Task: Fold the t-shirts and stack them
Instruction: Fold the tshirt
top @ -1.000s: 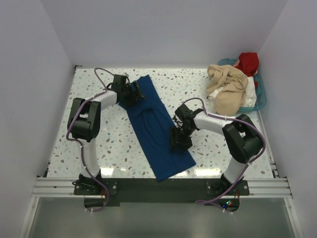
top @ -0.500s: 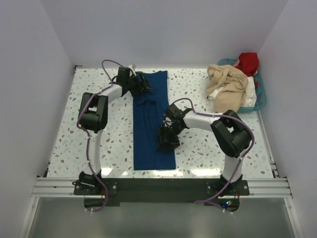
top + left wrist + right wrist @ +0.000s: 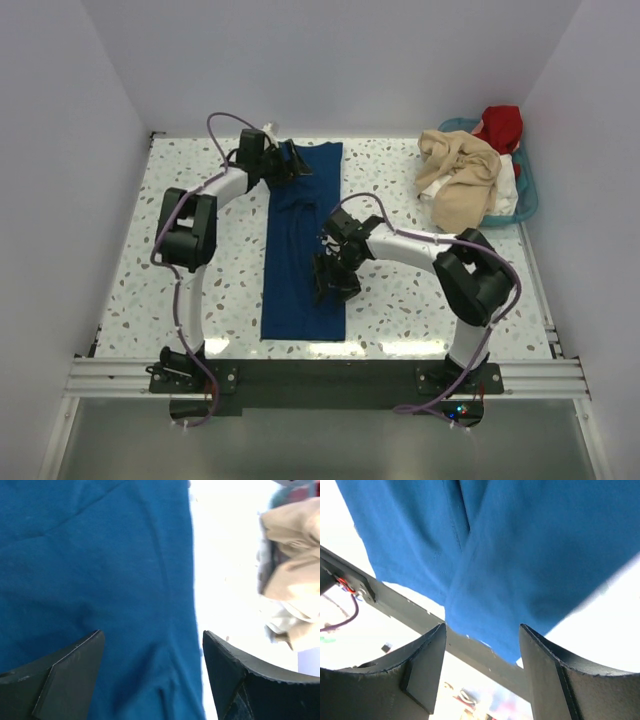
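Note:
A dark navy t-shirt (image 3: 300, 250), folded into a long narrow strip, lies on the speckled table (image 3: 200, 300) and runs straight from the far edge towards the front rail. My left gripper (image 3: 290, 165) sits over its far end, jaws open, with blue cloth (image 3: 100, 555) filling the gap between the fingers (image 3: 75, 660). My right gripper (image 3: 330, 280) is low over the strip's right edge in its near half, jaws open; the cloth's near corner (image 3: 520, 580) shows beyond its fingertips (image 3: 430, 645). A beige t-shirt (image 3: 460, 180) and a red one (image 3: 500, 125) are piled at the far right.
A teal basket (image 3: 528, 195) at the far right corner holds the beige, red and a white shirt (image 3: 508, 190). Beige cloth (image 3: 295, 555) also shows at the right of the left wrist view. The dark front rail (image 3: 320, 375) runs along the near edge. White walls enclose the table.
The navy strip has swung from a diagonal lie to straight front-to-back. My left gripper moved right along the far edge; my right gripper moved left with the cloth's near half.

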Controlling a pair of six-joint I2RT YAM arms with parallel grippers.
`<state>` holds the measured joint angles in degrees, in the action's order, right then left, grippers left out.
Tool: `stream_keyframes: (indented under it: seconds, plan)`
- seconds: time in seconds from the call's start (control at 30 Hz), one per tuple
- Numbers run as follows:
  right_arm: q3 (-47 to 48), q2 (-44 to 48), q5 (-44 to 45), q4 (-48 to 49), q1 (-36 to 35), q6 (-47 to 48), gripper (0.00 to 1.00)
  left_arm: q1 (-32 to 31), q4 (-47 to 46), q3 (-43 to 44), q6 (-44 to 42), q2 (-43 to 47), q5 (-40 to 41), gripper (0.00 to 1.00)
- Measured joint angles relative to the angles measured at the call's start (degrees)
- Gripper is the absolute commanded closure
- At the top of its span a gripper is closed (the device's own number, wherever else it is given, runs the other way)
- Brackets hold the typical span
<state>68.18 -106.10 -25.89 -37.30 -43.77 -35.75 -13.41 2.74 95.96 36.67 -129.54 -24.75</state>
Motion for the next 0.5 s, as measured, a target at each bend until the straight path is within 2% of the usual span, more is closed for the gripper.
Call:
stream_keyframes:
  seconds: [0.1,0.23,0.33,0.5]
  plan:
    - [-1.9,5.5,1.8,-2.2,0.0,0.2,0.36,-0.5,0.9,-2.8,-0.5,6.0,0.9,0.15]
    - [-6.1,11.6,2.8,-3.1,0.0,0.2,0.37,-1.1,2.9,-9.9,-1.5,18.8,3.0,0.15]
    - [-10.0,12.3,2.6,-3.0,-0.2,-0.1,0.39,-1.8,3.8,-19.0,-1.9,29.6,5.5,0.16]
    - [-14.2,11.5,2.1,-2.5,-1.3,-0.7,0.42,-3.6,8.8,-39.5,-1.2,44.1,8.3,0.19]
